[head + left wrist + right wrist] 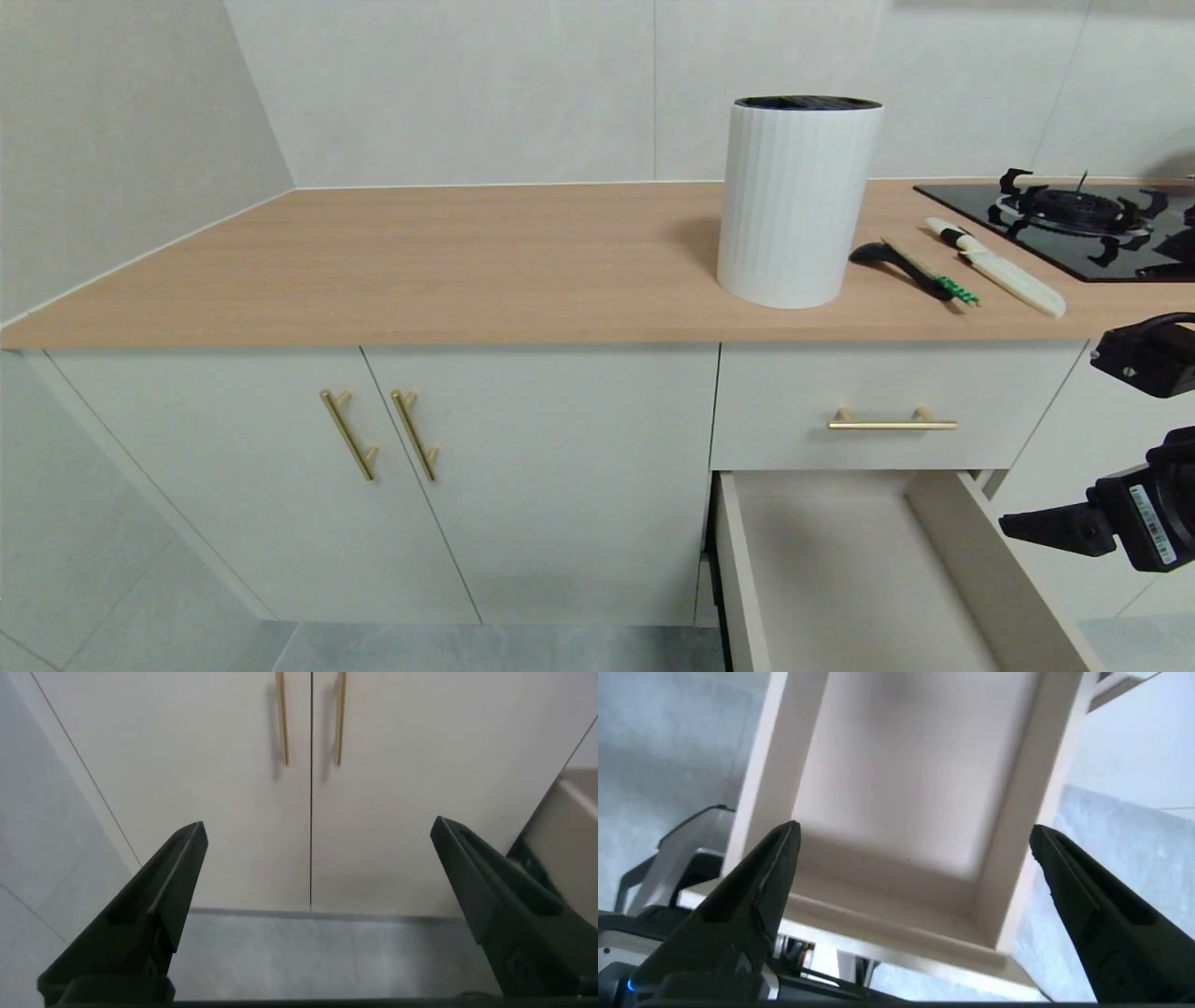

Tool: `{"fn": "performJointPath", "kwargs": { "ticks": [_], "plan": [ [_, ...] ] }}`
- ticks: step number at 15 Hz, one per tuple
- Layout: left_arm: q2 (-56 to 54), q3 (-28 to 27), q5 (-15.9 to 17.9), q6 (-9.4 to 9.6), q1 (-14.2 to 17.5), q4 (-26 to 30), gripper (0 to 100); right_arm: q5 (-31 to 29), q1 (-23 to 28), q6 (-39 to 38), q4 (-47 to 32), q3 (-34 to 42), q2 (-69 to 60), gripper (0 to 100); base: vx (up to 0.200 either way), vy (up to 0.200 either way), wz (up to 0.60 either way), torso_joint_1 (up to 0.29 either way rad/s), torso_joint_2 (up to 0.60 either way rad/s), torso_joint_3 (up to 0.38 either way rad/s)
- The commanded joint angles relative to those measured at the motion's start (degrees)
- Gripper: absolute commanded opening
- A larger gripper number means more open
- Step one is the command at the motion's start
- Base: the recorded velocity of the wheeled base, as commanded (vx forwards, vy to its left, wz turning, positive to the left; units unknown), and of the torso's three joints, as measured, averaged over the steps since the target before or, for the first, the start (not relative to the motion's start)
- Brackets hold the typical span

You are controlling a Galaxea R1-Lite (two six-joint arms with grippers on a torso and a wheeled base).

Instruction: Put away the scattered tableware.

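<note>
Drawer (840, 569) open; nothing yet collected.
The knife (1008, 273), ladle (901, 264) and chopsticks (960, 293) lay on the bench (420, 271) between the holder (794, 205) and the hob (1074, 233). The right end effector (910, 859) was held spread and empty above the open drawer; the left end effector (318, 849) was spread before the cupboard doors (392, 793). Next, a lift to bench height and a grasp on one utensil were judged necessary.
</note>
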State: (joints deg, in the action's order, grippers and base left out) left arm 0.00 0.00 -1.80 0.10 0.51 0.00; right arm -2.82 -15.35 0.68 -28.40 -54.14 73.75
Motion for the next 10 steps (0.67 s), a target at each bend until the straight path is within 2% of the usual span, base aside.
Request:
{"fn": "performJointPath", "kwargs": {
  "ticks": [1, 5, 6, 7, 8, 10],
  "plan": [
    [0.00, 0.00, -0.04, -0.01, 0.02, 0.00, 100, -0.08, 0.05, 0.02, 0.02, 0.00, -0.01, 100, 0.000, 0.000, 0.00, 0.173, -0.47, -0.300],
    [0.00, 0.00, -0.04, -0.01, 0.02, 0.00, 100, -0.26, 0.05, 0.11, 0.19, -0.53, -0.19, 100, 0.000, 0.000, 0.00, 0.178, -0.47, -0.289],
    [0.00, 0.00, -0.04, -0.01, 0.02, 0.00, 100, -0.26, 0.05, 0.28, 2.39, -2.11, 0.51, 100, 0.000, 0.000, 0.00, 0.134, -0.34, -0.198],
    [0.00, 0.00, -0.04, -0.01, 0.02, 0.00, 100, -0.52, 0.76, 1.34, 4.94, -4.31, 2.54, 100, 0.000, 0.000, 0.00, 0.071, -0.19, -0.105],
    [0.00, 0.00, -0.04, -0.01, 0.02, 0.00, 100, -1.23, 3.92, 2.57, 5.90, -9.58, 5.96, 100, 0.000, 0.000, 0.00, 0.036, -0.10, -0.056],
    [0.00, 0.00, -0.04, -0.01, 0.02, 0.00, 100, -1.40, 5.50, 2.31, 4.85, -19.69, 12.56, 100, 0.000, 0.000, 0.00, 0.011, -0.03, -0.016]
  ]
}}
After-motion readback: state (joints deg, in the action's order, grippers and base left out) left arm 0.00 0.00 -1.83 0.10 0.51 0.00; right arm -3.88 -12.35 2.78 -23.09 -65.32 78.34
